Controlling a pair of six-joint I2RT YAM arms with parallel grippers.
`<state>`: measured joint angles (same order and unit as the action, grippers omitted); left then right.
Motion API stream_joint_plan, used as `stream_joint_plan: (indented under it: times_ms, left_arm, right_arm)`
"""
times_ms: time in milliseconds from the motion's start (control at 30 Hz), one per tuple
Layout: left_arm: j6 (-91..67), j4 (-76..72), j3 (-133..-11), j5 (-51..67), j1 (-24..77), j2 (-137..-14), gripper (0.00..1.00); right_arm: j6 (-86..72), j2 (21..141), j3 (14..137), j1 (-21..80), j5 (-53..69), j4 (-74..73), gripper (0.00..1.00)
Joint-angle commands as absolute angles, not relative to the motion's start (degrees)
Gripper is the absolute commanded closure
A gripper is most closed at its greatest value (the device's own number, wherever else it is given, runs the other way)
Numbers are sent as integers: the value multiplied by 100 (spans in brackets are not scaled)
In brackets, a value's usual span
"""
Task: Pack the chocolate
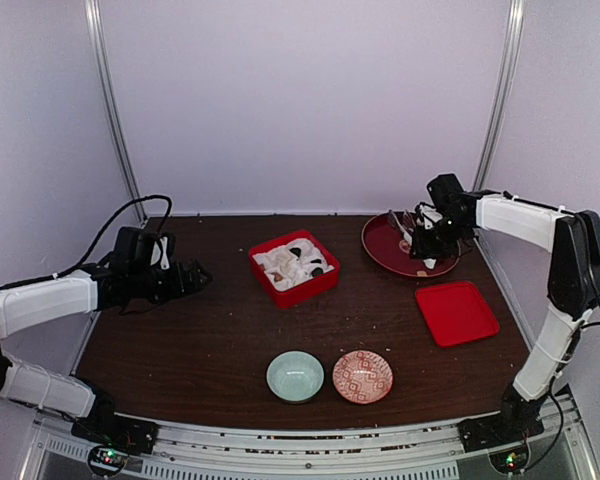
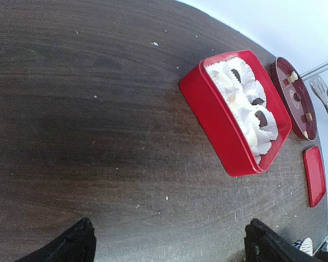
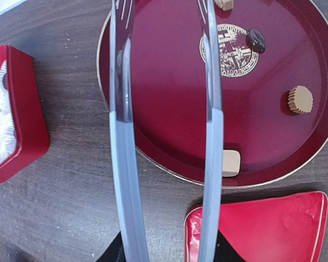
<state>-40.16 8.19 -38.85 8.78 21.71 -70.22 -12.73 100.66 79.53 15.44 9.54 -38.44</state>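
Note:
Several small chocolates lie on a dark red round plate (image 3: 169, 82): a dark one (image 3: 256, 39), a tan ridged round one (image 3: 300, 99), a whitish cube (image 3: 230, 162) and a tan piece at the top edge (image 3: 224, 3). My right gripper (image 3: 167, 254) is shut on slim silver tongs (image 3: 120, 136), whose arms stand apart over the plate's left part with nothing between them. The red box (image 1: 294, 267) holds white paper cups, some with dark chocolates (image 2: 262, 117) in them. My left gripper (image 2: 172, 243) is open and empty, above bare table left of the box.
A red flat lid (image 1: 457, 312) lies just in front of the plate (image 1: 380, 240). A pale green bowl (image 1: 295, 376) and a red patterned bowl (image 1: 362, 376) stand side by side near the front edge. The walls enclose the table on three sides.

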Motion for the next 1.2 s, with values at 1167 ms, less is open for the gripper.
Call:
stream_joint_plan:
  times_ms: [1167]
  left_arm:
    - [-3882, 745, -3913, 784, 2127, -6954, 2]
  right_arm:
    - [-1217, 9916, 8059, 1424, 940, -3896, 25]
